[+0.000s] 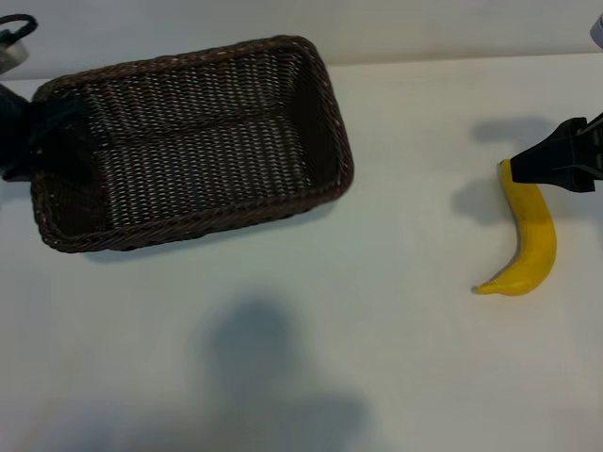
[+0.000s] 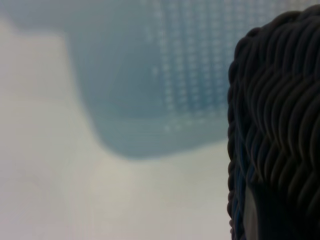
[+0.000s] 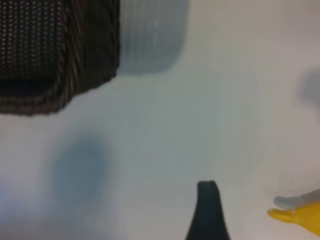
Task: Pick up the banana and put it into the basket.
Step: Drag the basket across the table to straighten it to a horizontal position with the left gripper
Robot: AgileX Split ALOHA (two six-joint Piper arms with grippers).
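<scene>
The banana (image 1: 534,240) lies on the white table (image 1: 377,358) over at the right side of the exterior view, curved, its pointed tip toward the camera and its other end under the right gripper (image 1: 528,165). That gripper comes in from the right edge, its dark fingers spread wide, hanging well above the banana's far end — nothing is caught between them. In the right wrist view one black fingertip (image 3: 207,207) shows over bare table, with the yellow end of the banana (image 3: 300,217) just beside it and apart from it. The basket (image 1: 311,202) sits well away at the far left of the table, dark brown wicker, its open top facing up and its inside bare. The left gripper (image 1: 33,141) is at the basket's left end, low against the rim — its jaws stand narrow, closed on the basket's rim, and the left wrist view is filled on one side by the braided weave (image 2: 280,125) close up.
</scene>
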